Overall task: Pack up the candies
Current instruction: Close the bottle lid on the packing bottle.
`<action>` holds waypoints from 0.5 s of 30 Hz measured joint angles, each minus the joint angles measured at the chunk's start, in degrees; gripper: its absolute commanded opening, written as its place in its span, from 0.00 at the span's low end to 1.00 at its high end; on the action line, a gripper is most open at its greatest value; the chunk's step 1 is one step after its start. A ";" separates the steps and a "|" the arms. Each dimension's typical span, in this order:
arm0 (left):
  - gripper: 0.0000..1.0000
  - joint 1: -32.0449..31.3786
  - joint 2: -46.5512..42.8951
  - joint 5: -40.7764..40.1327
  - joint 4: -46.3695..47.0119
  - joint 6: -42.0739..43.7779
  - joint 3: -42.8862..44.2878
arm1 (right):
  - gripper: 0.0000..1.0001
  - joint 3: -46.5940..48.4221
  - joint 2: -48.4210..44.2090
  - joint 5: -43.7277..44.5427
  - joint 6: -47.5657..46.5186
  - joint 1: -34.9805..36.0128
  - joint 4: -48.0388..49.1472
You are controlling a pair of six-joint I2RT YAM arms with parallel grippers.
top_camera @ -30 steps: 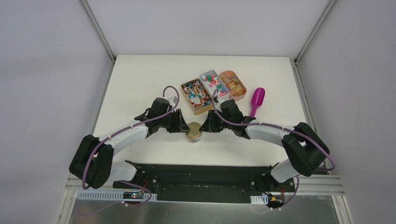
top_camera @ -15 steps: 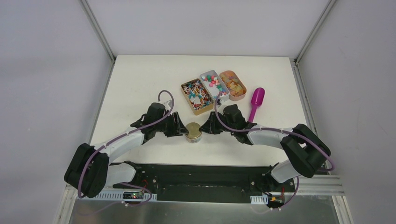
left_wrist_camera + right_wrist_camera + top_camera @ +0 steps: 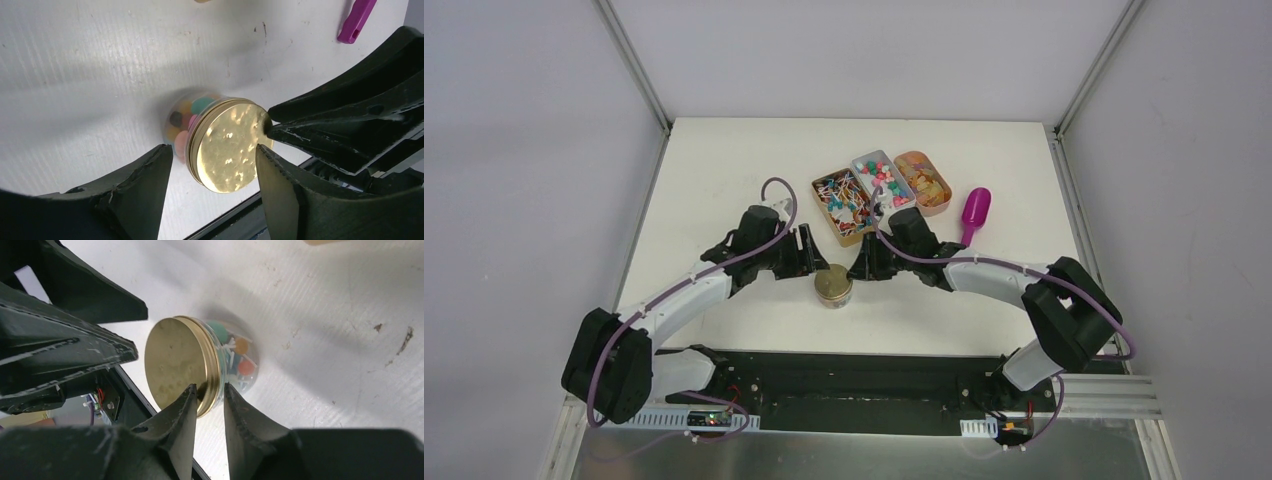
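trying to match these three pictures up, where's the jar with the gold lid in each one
Top view: the jar stands just below the picture's centre.
Left wrist: the jar is at centre, lid facing the camera.
Right wrist: the jar is left of centre, lid turned to the left.
Shared landmark: the gold lid shows in all three, with candies behind it in both wrist views.
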 measured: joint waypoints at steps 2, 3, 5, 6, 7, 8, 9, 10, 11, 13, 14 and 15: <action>0.64 0.00 0.59 -0.20 -0.04 0.83 0.92 | 0.24 -0.02 0.00 0.00 -0.04 0.00 -0.90; 0.64 0.00 1.01 -0.20 -0.07 1.20 1.25 | 0.23 -0.02 0.00 -0.04 -0.02 0.00 -1.11; 0.64 0.00 2.21 -0.20 -0.07 2.01 1.60 | 0.22 -0.13 0.00 -0.17 0.04 0.00 -0.85; 0.65 0.00 2.86 -0.17 -0.15 2.38 1.60 | 0.20 -0.35 0.00 -0.20 0.13 0.02 -0.52; 0.66 0.00 3.56 -0.17 -0.39 2.62 1.60 | 0.19 -0.74 0.00 -0.22 0.35 0.07 0.20; 0.67 0.00 4.26 -0.15 -0.68 2.82 1.60 | 0.17 -1.25 0.00 -0.22 0.63 0.09 1.14; 0.67 0.00 4.76 -0.15 -0.79 2.84 1.49 | 0.16 -1.81 -0.02 -0.17 0.96 0.15 2.23; 0.68 0.00 5.20 -0.15 -0.83 2.84 1.22 | 0.15 -2.60 -0.09 0.00 1.46 0.31 3.63; 0.69 0.00 5.49 -0.20 -0.81 2.84 0.79 | 0.14 -3.67 -0.22 0.26 2.08 0.48 5.46; 0.73 0.04 5.51 0.15 -0.02 2.29 -0.70 | 0.12 -6.27 -0.74 1.18 3.50 0.92 9.75; 0.74 0.04 5.22 0.15 0.83 2.14 -1.33 | 0.12 -7.87 -1.09 1.88 4.35 1.14 12.31; 0.74 0.00 4.92 0.13 1.62 1.99 -1.97 | 0.11 -9.31 -1.31 2.60 5.11 1.38 14.80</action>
